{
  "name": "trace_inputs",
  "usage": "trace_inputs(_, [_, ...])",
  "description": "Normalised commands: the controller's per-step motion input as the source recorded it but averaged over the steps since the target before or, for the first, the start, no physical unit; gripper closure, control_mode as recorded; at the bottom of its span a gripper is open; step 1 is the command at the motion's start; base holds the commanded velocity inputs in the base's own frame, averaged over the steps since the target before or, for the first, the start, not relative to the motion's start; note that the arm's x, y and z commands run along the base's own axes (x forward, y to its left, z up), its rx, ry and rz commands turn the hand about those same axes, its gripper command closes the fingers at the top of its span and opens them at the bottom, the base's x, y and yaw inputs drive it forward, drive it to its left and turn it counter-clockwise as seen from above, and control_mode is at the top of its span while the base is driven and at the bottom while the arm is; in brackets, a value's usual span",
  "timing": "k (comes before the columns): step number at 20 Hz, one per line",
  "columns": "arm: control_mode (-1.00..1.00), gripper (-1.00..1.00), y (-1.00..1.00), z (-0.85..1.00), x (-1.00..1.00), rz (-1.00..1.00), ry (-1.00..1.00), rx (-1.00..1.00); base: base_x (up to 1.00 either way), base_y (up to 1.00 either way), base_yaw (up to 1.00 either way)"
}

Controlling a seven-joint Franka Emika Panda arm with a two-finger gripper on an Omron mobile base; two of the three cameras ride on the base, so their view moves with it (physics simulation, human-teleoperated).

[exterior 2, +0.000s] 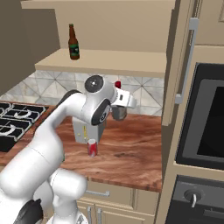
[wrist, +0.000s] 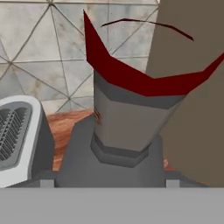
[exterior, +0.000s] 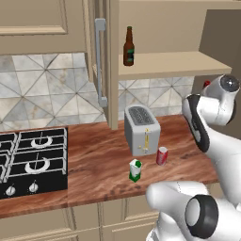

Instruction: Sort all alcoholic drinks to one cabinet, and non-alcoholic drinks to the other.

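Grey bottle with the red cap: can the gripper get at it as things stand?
It already has it: in the hand view the grey bottle sits held between the gripper's fingers; toaster stands aside.

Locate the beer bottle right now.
The beer bottle stands upright on the open cabinet shelf, near its left end, above the toaster.

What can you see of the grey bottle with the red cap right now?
The grey bottle looks like dull grey glass, wide-bodied with stepped shoulders and a dark red cap on its neck. In the hand view it is held between the gripper's fingers, beside the silver toaster. From the right base view its cap and body show around the gripper.
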Motion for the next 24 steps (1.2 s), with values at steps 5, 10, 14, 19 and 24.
trace_inputs(5, [-1.0, 1.0, 0.31, 0.93, -0.39, 0.0, -0.1, -0.03, 0.0, 0.0, 0.0])
trace_inputs(10, [-1.0, 1.0, 0.17, 0.71, -0.26, 0.0, -0.19, 0.0, 0.0, 0.0, 0.0])
trace_inputs(14, [-1.0, 1.0, 0.19, 0.71, -0.11, 0.02, -0.21, 0.0, 0.0, 0.0, 0.0])
trace_inputs(19, [-1.0, 1.0, 0.33, 0.52, 0.0, 0.0, -0.17, 0.0, 0.0, 0.0, 0.0])
trace_inputs(24, [-1.0, 1.0, 0.21, 0.54, 0.06, 0.0, -0.15, 0.0, 0.0, 0.0, 0.0])
